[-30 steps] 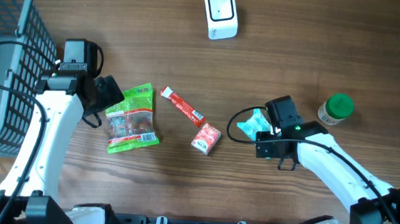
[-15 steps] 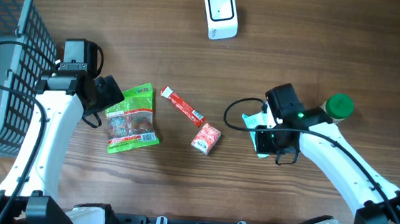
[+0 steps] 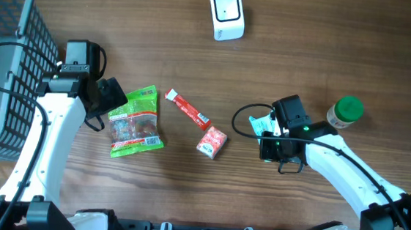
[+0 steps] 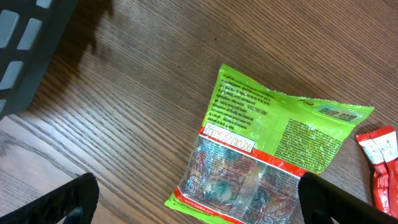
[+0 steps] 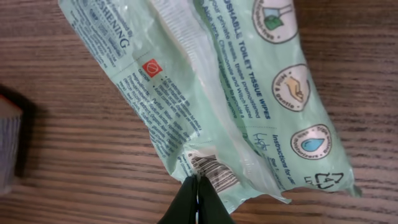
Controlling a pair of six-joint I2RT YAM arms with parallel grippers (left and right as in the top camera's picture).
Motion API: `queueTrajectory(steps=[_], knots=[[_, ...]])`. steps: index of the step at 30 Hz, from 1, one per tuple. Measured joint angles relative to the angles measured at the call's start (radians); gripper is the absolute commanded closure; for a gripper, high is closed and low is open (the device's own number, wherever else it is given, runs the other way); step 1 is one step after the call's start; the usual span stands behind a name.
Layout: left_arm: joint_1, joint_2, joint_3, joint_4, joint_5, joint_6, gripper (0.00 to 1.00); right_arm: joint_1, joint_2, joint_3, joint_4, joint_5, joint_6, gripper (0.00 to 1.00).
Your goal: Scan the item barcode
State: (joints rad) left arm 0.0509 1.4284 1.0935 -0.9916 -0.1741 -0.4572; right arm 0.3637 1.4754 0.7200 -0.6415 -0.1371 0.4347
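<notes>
Pack (image 5: 224, 93) of mint-green wet tissues, right of centre on a wooden counter (image 3: 329, 36), pinched at one edge by the right tool (image 5: 197, 186). A second ago this tool's jaws stood apart over the pack. They have since clenched: the wrist view shows both black fingertips meeting on the crimped seam, just beside the small barcode (image 5: 211, 169). The grasp looks made, but the jaws will likely open and close again next. Whether the pack has left the wood yet cannot be told. The barcode faces up toward the wrist camera and will probably need turning toward the scanner, a small white unit well apart near the far edge of the counter.

Right arm reaches in from the lower right corner, forearm angled up and left, wrist bent over the pack. Half a second ago it sat a little farther out, nearer a green-capped bottle (image 3: 345, 111), and it has drawn back. Left arm has not moved — it hangs over a green snack bag (image 3: 135, 120) beside a grey basket (image 3: 4, 55), left tool (image 3: 110, 96) spread wide, holding nothing. Between the arms lie a red stick (image 3: 187, 110) and a red box (image 3: 211, 141).
</notes>
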Motion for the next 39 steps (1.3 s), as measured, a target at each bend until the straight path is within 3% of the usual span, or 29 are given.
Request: queueTrajectory(steps=[8,11,12,13,16,23,27,28,37,39], knots=[[0.000,0.000,0.000,0.000,0.000,0.000,0.00,0.000,0.063,0.002,0.026,-0.021,0.050,0.94],[0.000,0.000,0.000,0.000,0.000,0.000,0.00,-0.003,0.081,0.005,0.060,-0.079,0.047,0.80],[0.000,0.000,0.000,0.000,0.000,0.000,0.00,-0.006,0.085,0.009,0.065,-0.111,0.037,0.66],[0.000,0.000,0.000,0.000,0.000,0.000,0.00,-0.008,0.092,0.014,0.068,-0.150,0.021,0.61],[0.000,0.000,0.000,0.000,0.000,0.000,0.00,-0.008,0.113,0.042,0.049,-0.251,-0.025,0.55],[0.000,0.000,0.000,0.000,0.000,0.000,0.00,-0.003,0.117,0.238,-0.160,-0.256,-0.086,0.57],[0.000,0.000,0.000,0.000,0.000,0.000,0.00,-0.003,0.082,0.307,-0.238,-0.170,-0.103,0.90],[0.000,0.000,0.000,0.000,0.000,0.000,0.00,-0.003,0.078,0.307,-0.260,-0.140,-0.105,0.93],[0.000,0.000,0.000,0.000,0.000,0.000,0.00,-0.003,0.078,0.150,-0.155,0.032,-0.111,0.91],[0.000,0.000,0.000,0.000,0.000,0.000,0.00,-0.003,0.078,0.123,-0.122,0.054,-0.108,0.87]])
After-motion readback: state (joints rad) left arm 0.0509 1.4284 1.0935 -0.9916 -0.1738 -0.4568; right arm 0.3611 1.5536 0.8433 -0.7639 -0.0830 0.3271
